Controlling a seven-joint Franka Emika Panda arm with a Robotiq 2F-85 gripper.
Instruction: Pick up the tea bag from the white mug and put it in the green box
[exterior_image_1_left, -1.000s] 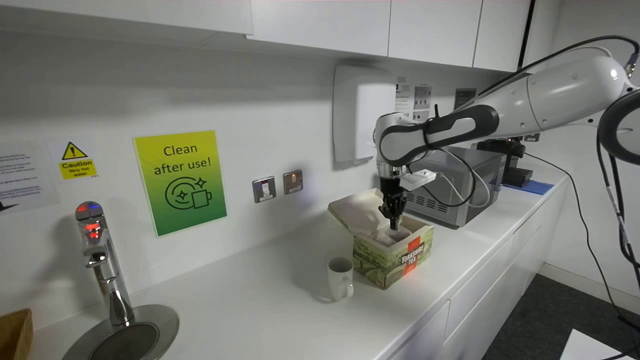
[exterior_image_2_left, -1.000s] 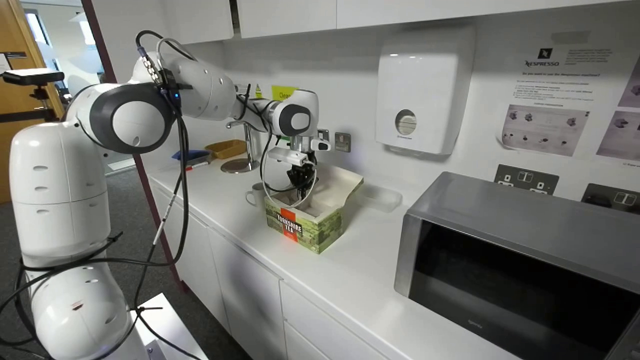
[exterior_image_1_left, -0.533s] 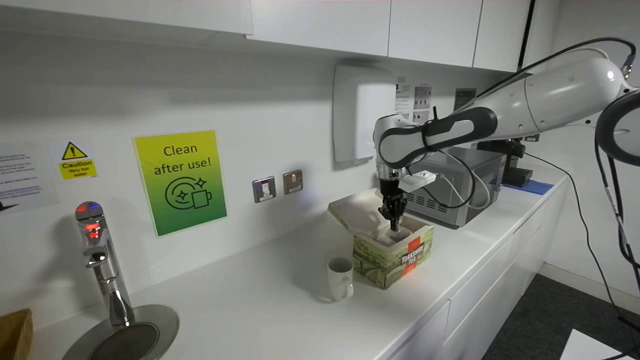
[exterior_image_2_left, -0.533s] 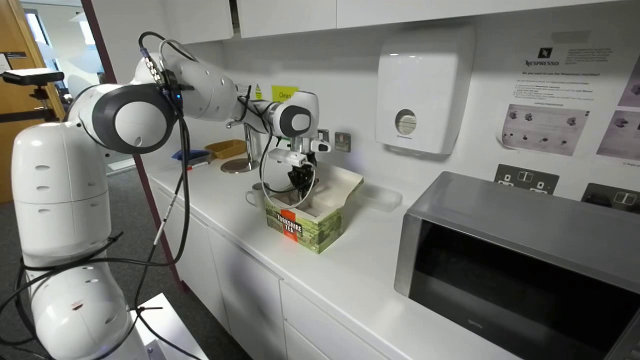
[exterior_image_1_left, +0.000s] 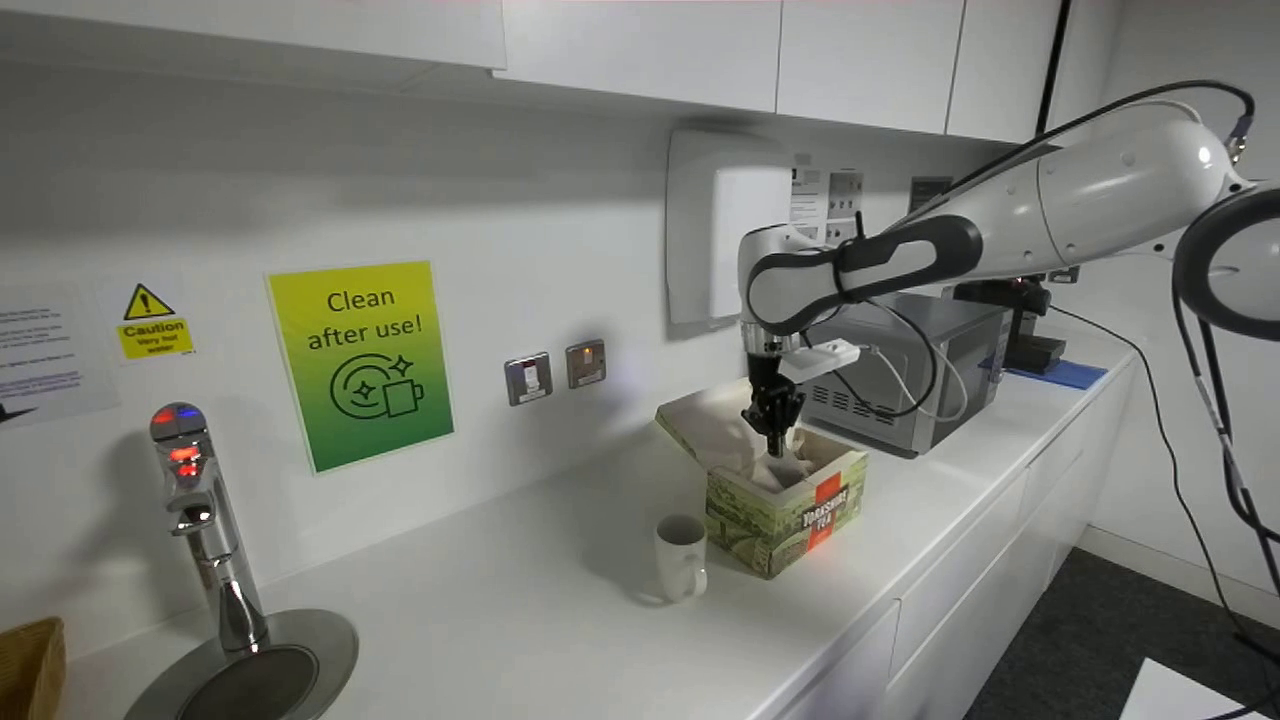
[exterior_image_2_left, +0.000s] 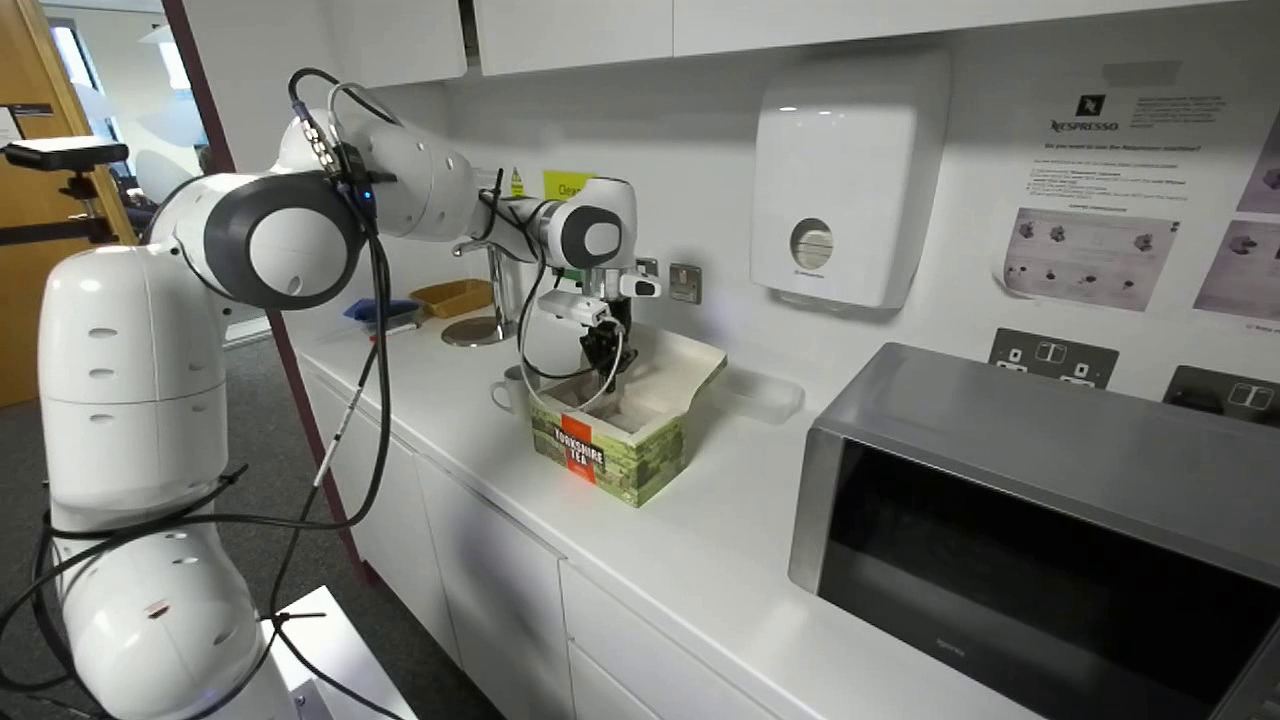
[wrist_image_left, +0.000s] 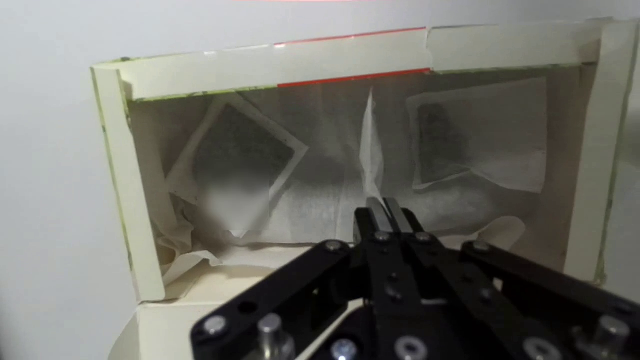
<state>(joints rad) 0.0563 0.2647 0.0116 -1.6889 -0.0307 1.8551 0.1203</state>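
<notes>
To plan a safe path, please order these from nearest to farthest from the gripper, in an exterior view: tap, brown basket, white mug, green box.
1. Green box: gripper pointing down at its opening.
2. White mug: just left of the box.
3. Tap: farther left in the picture.
4. Brown basket: past the tap, at the left edge.

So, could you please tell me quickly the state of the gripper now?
Gripper: closed, holding the tea bag.

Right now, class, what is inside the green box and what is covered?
The green box holds at least two tea bags. The gripper, shut on another tea bag, hides whatever lies behind it; anything under the bags is covered.
</notes>
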